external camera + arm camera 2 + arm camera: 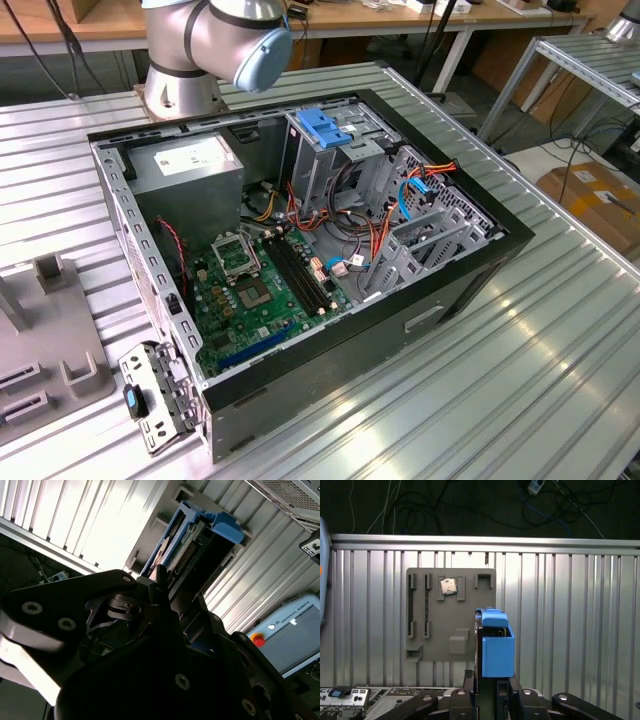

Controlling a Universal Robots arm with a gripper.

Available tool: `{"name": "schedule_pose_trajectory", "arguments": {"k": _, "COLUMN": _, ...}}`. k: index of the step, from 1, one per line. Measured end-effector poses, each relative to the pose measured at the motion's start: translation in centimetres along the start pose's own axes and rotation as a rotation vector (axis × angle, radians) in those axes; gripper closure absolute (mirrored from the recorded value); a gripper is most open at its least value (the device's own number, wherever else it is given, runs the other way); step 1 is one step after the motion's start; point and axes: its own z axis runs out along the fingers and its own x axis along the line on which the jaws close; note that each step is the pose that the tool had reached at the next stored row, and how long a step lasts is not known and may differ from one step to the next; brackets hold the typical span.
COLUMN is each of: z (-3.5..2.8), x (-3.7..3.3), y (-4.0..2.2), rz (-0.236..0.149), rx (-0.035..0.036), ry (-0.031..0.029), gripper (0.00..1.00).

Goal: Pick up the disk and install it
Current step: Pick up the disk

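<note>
Got the disk (496, 650) pinched in the gripper (492, 684) by the grey tray (436, 630), open case (430, 318) mid-frame in the exterior view.

Ribbed metal table (520, 380) bearing an open black computer case (450, 300) at its middle. Just beside the case, at the exterior view's left, a grey fixture plate (50, 350) lying flat. Behind the case, the arm's silver base (180, 95).

Cables (372, 238) are crowding the drive cage (318, 160); the grey plate is showing behind the raised disk (496, 650) that the gripper (487, 689) is clamping.
</note>
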Motion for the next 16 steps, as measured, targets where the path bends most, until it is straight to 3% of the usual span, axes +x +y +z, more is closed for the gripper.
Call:
{"name": "schedule_pose_trajectory", "arguments": {"k": 2, "z": 0.00, "x": 0.01, "y": -0.78, "rz": 0.000, "rx": 0.0000, "ry": 0.0000, "gripper": 0.65}}
{"name": "schedule_pose_trajectory", "arguments": {"k": 16, "z": 0.00, "x": 0.06, "y": -4.08, "rz": 0.000, "rx": 0.0001, "ry": -0.0001, "gripper": 0.65}}
